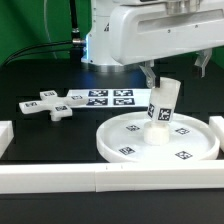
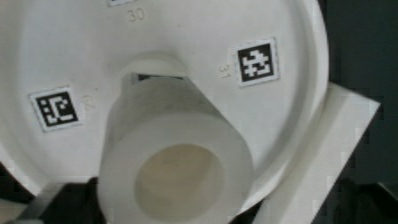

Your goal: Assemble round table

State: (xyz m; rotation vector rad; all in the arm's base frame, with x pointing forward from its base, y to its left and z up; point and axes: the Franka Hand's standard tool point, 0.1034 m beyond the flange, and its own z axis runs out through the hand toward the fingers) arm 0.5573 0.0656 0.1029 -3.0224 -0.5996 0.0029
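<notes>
**A:** In the exterior view you see the white two-finger gripper [image 1: 160, 88] standing over the short thick white plastic cylinder leg [image 1: 163, 113]. The leg stands upright, slightly tilted, at the middle of the large round rimmed white plastic disc [image 1: 125, 147]. How do the jaws stand?

**B:** Spread wide, as you can check: one finger [image 1: 149, 76] shows just beside the upper part of the leg on the exterior view's left, and the leg top sits between the jaws. Whether either finger touches it cannot be told. No grip is evident.

**A:** And the wrist view?

**B:** There you look straight down on the leg's round end face [image 2: 175, 172], white with a cream-toned circular recess. Behind it lies the disc's flat face [image 2: 214, 40], carrying two black-and-white square tags.

**A:** Describe the remaining parts for your operator.

**B:** The white cross-shaped foot piece [image 1: 47, 105] lies on the black table [image 1: 40, 130], well apart from the disc, toward the exterior view's left. The marker board [image 1: 105, 98] lies between them, further back. A long white border rail [image 1: 100, 180] runs touching the disc's near rim.
</notes>
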